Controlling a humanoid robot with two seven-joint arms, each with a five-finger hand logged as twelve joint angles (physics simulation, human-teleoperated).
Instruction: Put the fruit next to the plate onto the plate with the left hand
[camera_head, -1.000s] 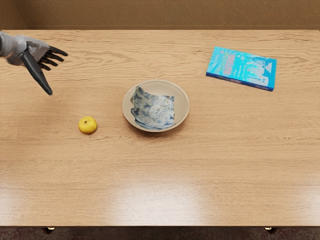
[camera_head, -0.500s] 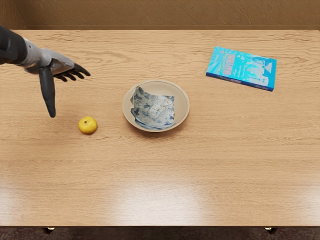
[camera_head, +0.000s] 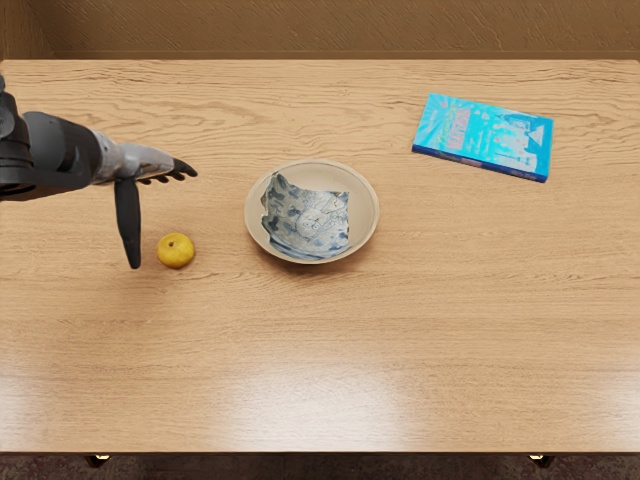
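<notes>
A small yellow fruit (camera_head: 175, 250) lies on the wooden table, left of the plate (camera_head: 312, 210), a beige dish with a blue and white pattern inside. My left hand (camera_head: 150, 195) reaches in from the left edge and hovers just above and left of the fruit. Its fingers (camera_head: 178, 170) are spread toward the right and the thumb (camera_head: 128, 225) points down beside the fruit, apart from it. The hand is open and holds nothing. The right arm is out of view.
A cyan book (camera_head: 483, 136) lies flat at the back right of the table (camera_head: 420, 340). The table's front edge runs along the bottom of the view.
The left hand has moved right and toward the front, from the far left edge to just beside the fruit. The fruit and plate have not moved.
</notes>
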